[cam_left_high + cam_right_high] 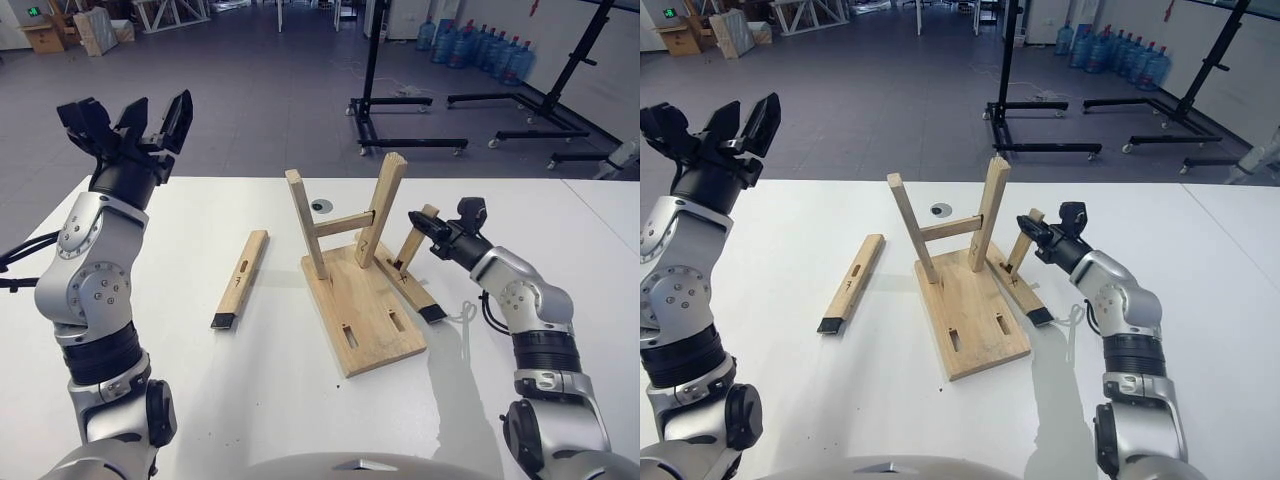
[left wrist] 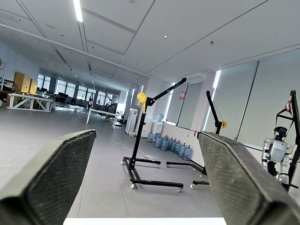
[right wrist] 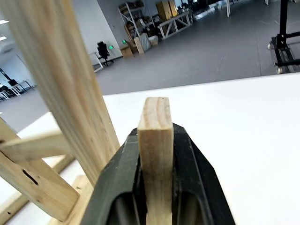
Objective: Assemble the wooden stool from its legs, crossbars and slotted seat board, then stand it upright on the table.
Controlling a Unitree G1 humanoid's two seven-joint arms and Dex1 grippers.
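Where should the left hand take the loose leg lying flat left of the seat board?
Probably grip the loose leg near mid-length, across its two long edges, coming straight down. It lies flat, slot face up, with bare table on either side to close into. The open left hand hangs above that side.

White table (image 1: 250,400), slotted seat board (image 1: 375,335), loose leg (image 1: 241,277) lying flat

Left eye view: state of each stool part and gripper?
Seat board: flat on table.
Two legs: standing in it, crossbar between.
Loose leg: lying left of board.
Fourth leg: lying at board's right edge.
Held crossbar: tilted, lower end at fourth leg.
Left gripper: open, raised.
Right gripper: shut on held crossbar.
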